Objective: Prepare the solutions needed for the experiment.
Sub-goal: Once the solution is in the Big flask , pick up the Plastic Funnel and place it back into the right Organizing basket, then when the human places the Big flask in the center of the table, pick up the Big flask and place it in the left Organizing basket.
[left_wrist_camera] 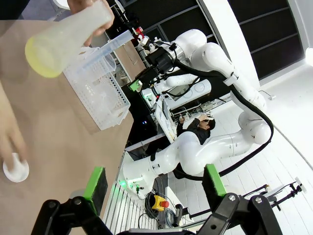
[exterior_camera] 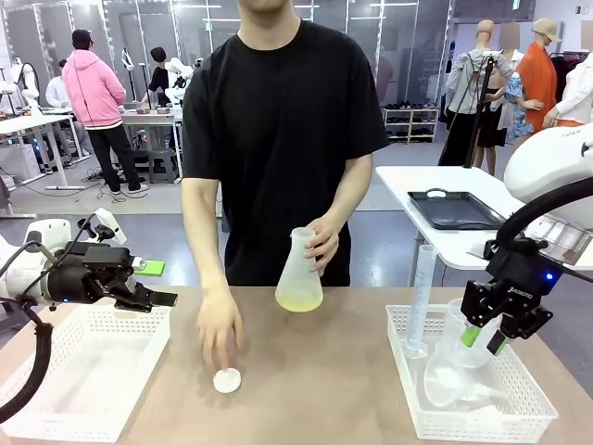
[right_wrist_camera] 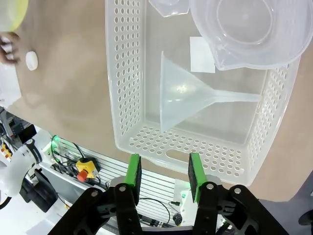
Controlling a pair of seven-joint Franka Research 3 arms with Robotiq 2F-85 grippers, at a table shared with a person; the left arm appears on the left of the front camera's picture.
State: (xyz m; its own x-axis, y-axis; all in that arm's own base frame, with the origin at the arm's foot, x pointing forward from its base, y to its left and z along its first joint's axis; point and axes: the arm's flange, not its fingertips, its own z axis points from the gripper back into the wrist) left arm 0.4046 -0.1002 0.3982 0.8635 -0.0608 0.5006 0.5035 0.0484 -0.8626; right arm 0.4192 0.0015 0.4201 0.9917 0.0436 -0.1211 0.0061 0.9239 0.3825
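**Bench stock, largest item down**

1. Brown wood-grain table [exterior_camera: 352,371], shared by robot and person.
2. Person in a black T-shirt [exterior_camera: 278,120], standing at the far edge and doing the handling for now.
3. White perforated plastic basket, left [exterior_camera: 93,371]. Nothing lies in it, so it looks kept free to receive things. Its near corner is cut off.
4. White perforated plastic basket, right [exterior_camera: 463,422], storing the spare glassware.
5. Left gripper [exterior_camera: 159,301]: fingers spread wide on nothing, hanging over the left basket's far rim, apparently waiting.
6. Right gripper [exterior_camera: 485,340]: green pads apart with nothing between them, poised above the right basket. I would guess a pick is coming.
7. Frosted whitish conical flask [exterior_camera: 298,273], lifted off the table at the centre and held at the neck by the person's left hand [exterior_camera: 322,248]. The pale yellow solution [exterior_camera: 298,298] pools in its base. The fingers leave its mouth uncovered.
8. Tall clear graduated cylinder [exterior_camera: 422,297], upright in the right basket's left corner. Its markings are unreadable.
9. Clear spouted beaker [right_wrist_camera: 244,34], in the same basket.
10. Clear plastic funnel [right_wrist_camera: 186,95], lying on its side beside the beaker.
11. Small white round cap [exterior_camera: 227,379] on the table, under the fingertips of the person's right hand [exterior_camera: 218,329]. It is probably the flask's stopper, set aside for pouring. Contact is too blurred to confirm.
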